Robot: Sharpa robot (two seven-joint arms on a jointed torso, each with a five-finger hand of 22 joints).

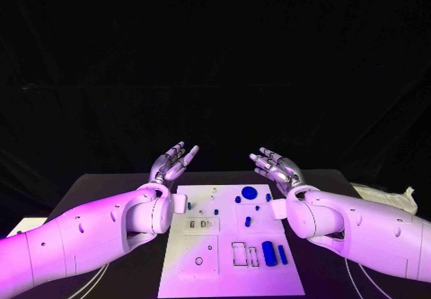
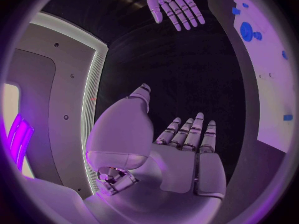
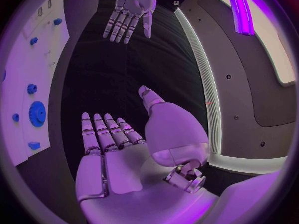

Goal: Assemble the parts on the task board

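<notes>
The white task board (image 1: 202, 268) lies in the middle of the black table. On it sit small blue parts: a large round gear (image 1: 249, 192), a small peg (image 1: 248, 221) and two cylinders lying flat near the front right. My left hand (image 1: 174, 159) is raised above the board's far left corner, fingers spread, holding nothing. My right hand (image 1: 276, 167) is raised above the far right corner, also spread and empty. The left wrist view shows my own palm (image 2: 187, 154), the right hand (image 2: 171, 2) and the board (image 2: 271, 74). The right wrist view shows my palm (image 3: 115, 154), the left hand (image 3: 131, 7) and the gear (image 3: 37, 113).
A crumpled white cloth (image 1: 388, 196) lies at the table's right edge. Rectangular slots (image 1: 244, 254) and a round hole (image 1: 198, 261) mark the board's front half. Black table (image 1: 108, 187) surrounds the board, and a black curtain hangs behind.
</notes>
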